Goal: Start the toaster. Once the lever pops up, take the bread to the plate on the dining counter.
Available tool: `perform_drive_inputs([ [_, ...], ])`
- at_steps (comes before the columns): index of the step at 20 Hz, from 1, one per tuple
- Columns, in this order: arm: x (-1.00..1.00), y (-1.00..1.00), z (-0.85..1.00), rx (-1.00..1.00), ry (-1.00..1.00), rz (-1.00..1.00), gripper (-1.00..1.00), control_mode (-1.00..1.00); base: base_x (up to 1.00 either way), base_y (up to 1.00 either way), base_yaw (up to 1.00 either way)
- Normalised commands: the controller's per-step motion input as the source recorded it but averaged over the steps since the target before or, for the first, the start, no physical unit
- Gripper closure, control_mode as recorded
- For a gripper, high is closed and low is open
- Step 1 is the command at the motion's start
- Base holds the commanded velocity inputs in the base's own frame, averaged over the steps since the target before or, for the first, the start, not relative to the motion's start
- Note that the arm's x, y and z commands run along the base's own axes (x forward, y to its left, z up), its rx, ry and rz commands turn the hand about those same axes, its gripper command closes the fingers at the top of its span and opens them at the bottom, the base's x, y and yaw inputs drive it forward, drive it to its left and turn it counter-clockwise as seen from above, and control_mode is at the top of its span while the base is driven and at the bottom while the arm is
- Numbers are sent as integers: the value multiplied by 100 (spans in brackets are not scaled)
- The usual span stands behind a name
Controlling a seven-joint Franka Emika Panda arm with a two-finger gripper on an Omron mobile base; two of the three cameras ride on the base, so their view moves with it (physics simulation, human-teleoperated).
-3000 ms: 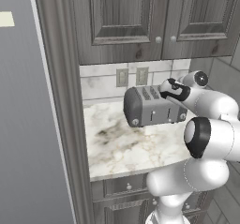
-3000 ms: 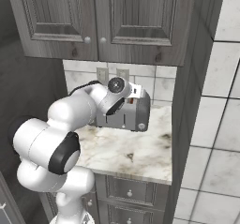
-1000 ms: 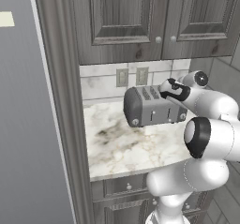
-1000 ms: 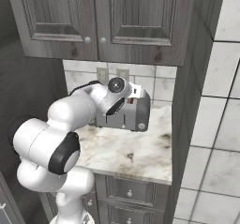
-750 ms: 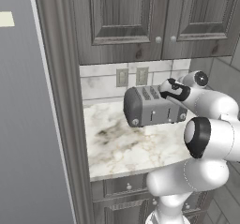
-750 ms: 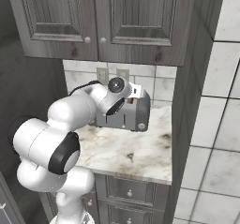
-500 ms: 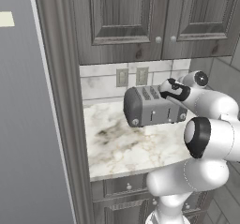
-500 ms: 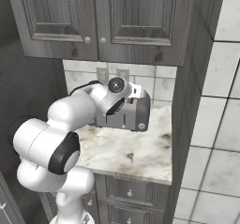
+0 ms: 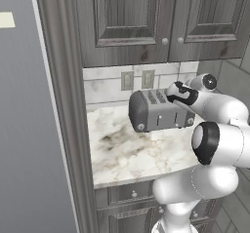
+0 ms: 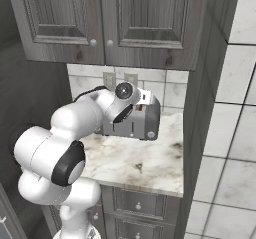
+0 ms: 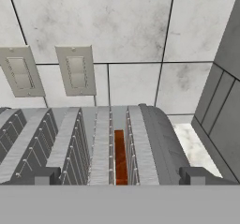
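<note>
From where I stand, a tall grey panel (image 9: 29,129) closes off the far left, then a dark wood post, and the marble worktop (image 9: 132,151) sits in the niche beyond it. The toaster (image 9: 158,111) stands towards the back of that worktop, close to the tiled wall with its two switch plates (image 9: 137,80). The gripper (image 9: 177,91) hangs right over the toaster's right end, jaws spread wide and clamped on nothing; in the hand view the tips straddle the rightmost slots. Down in one of those slots sits the bread (image 11: 120,156), a thin brown edge sunk low between the wire guides.

As for progress, I'd judge we are in the waiting stretch: the bread looks seated deep, so the lever is probably down and toasting under way, though I cannot make out the lever's position itself. Everything after that is left: lifting the slice out and carrying it off to the plate on the dining counter.

Around it, the wall cabinets (image 10: 107,20) hang low overhead, and on the right a dark side panel (image 10: 200,108) hems in the niche. Those two leave little room for pulling the slice straight up, I'd say.
</note>
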Motion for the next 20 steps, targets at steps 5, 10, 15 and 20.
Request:
perform_drive_inputs([
  [5,0,0,0,0,0,0,-100,-100,0,0,0],
  [10,0,0,0,0,0,0,-100,-100,0,0,0],
  [15,0,0,0,0,0,0,-100,-100,0,0,0],
  [20,0,0,0,0,0,0,-100,-100,0,0,0],
])
